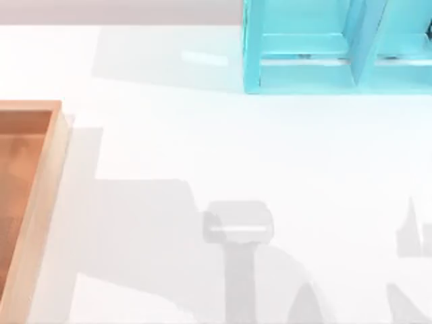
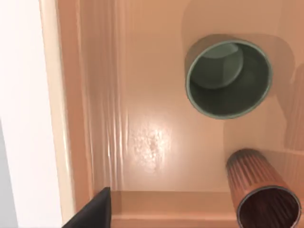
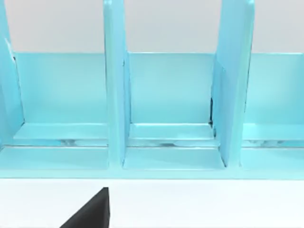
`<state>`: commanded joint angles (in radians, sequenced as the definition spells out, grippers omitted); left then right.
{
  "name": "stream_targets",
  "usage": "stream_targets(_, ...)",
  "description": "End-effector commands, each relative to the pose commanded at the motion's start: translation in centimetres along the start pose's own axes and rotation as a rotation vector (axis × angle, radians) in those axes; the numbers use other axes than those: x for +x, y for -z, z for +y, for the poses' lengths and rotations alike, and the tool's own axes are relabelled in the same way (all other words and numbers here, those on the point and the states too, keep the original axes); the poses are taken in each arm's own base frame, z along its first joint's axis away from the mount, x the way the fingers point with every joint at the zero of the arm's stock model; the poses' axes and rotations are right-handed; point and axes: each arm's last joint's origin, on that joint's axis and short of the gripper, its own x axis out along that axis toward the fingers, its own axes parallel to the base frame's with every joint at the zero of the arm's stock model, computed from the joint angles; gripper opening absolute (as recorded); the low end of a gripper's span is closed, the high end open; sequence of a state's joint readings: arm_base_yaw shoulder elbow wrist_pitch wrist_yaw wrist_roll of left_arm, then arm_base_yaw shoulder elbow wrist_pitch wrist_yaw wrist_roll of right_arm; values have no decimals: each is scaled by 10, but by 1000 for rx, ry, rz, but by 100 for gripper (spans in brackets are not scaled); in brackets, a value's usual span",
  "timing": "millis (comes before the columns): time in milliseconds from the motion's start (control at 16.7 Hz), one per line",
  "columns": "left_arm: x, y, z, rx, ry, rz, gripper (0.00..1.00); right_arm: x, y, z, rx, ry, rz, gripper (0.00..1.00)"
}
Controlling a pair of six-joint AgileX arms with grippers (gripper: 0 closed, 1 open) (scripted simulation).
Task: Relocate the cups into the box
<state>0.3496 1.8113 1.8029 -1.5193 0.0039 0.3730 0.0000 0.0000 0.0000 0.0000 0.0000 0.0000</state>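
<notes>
both cups in the box — neither hand's grip can be told.

from above you see the box point(image 1: 40, 202) at the bench's point(image 1: 202, 148) left edge, light wooden rim around an orange-brown floor, and the turquoise frame point(image 1: 304, 61) at the far right. your left wrist camera looks down into the box point(image 2: 142, 142): the olive-green cup point(image 2: 229, 78) stands upright on the floor, mouth open toward the camera; the copper cup point(image 2: 261, 190), ribbed on its outside, appears tilted near a wall, close beside the green one but apart from it. a dark tip of the left hand point(image 2: 92, 213) shows at the frame's edge — released or clenched, you cannot tell. your right wrist camera faces the turquoise frame's point(image 3: 166, 95) compartments across white bench; a dark tip of the right hand point(image 3: 90, 211) shows, state likewise untellable.
</notes>
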Motion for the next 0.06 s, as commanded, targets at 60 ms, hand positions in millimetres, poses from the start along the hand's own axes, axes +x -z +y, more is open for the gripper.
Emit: stream_targets(60, -1, 0, 0, 0, 1, 1, 100, 0, 0, 0, 0, 0, 0, 100)
